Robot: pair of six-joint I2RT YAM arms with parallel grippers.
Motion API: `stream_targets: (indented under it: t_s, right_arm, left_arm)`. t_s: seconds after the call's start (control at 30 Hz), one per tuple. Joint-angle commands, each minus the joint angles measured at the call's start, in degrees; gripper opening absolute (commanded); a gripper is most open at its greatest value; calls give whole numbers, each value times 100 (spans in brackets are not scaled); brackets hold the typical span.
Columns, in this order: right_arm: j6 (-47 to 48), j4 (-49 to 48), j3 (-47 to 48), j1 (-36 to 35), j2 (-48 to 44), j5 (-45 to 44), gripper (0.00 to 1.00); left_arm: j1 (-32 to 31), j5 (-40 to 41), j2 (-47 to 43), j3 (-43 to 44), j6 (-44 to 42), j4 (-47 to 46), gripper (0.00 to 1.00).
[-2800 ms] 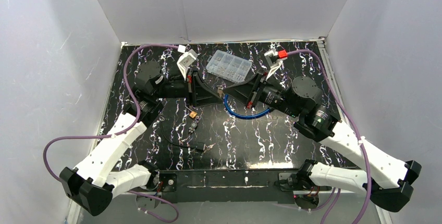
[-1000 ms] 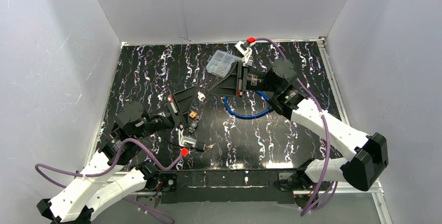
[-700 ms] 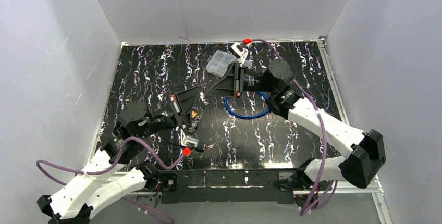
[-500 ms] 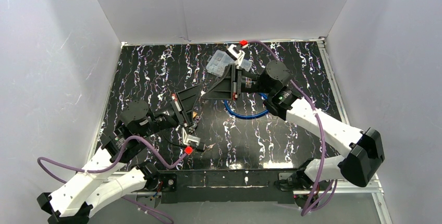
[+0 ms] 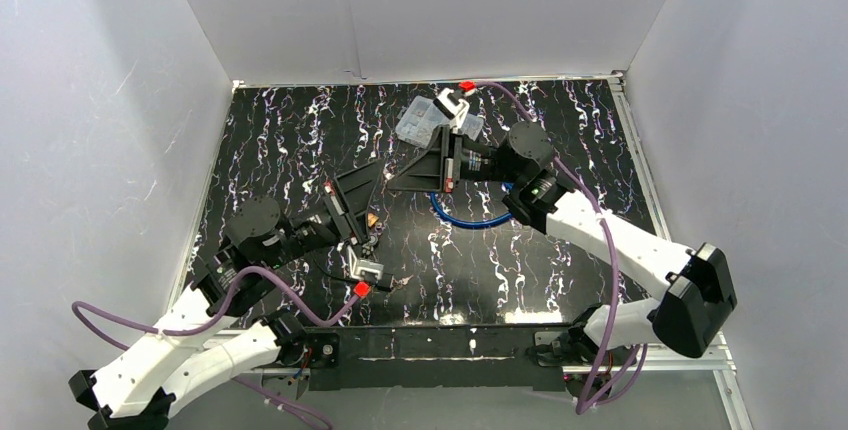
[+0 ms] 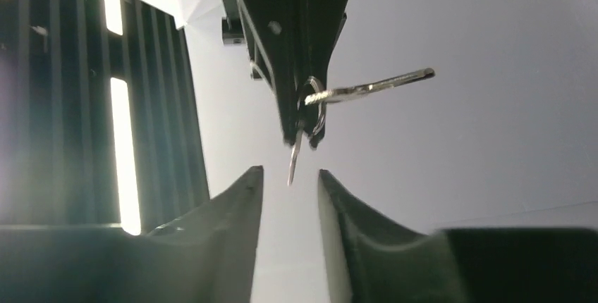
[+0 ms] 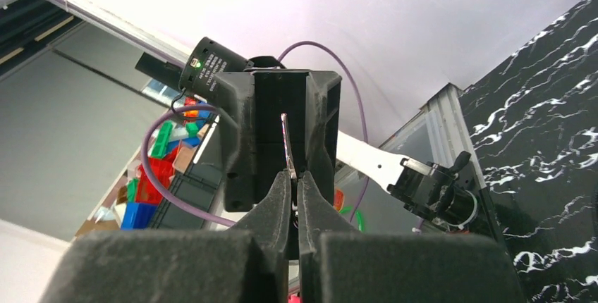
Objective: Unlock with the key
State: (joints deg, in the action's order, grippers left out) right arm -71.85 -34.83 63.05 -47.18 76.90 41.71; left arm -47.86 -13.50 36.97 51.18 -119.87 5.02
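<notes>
Holding the key [image 7: 285,141] clamped in the right gripper [image 7: 295,176], pointing its tip at the parted left gripper [image 6: 289,174]; needing slow, straight alignment, spare key [image 6: 374,84] dangling.

The key [image 7: 285,141] is half hidden between the fingers of the right gripper [image 7: 295,176]; from above, too small to tell.

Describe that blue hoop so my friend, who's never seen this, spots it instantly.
On the black, white-veined table, look right of centre, beneath the right arm's wrist. A thin hoop lies flat there, nearer the arms' bases than the clear compartment box; it alone is blue and ring-shaped.
</notes>
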Motion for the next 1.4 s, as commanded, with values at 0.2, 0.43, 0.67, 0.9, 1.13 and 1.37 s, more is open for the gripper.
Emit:
stream_targets:
  t_s: [0.2,0.43,0.67,0.9,1.13,1.37]
  right_arm:
    - [1876,3280,-442,979,-1723,-623,1]
    - [2938,5903,-667,1374,-3009,-2062,1]
    - [3021,7289,-696,1518,-4012,-3254,1]
    - [2921,8522,-249,1522,-4498,-4797,1]
    - [2827,9078,144,1525,-4628,-5787,1]
    - [3027,8983,307,1521,-4670,-6167,1]
  left_arm:
    - [-67,447,-175,295,498,632,98]
    - [-98,741,1219,1884,5436,2925,98]
    - [-79,-570,2926,1714,7026,2586,98]
    - [-31,-1618,4689,1909,7447,1617,98]
    - [-20,-1965,6826,3054,7999,942,89]
    - [-180,-1676,8256,4363,8734,723,88]
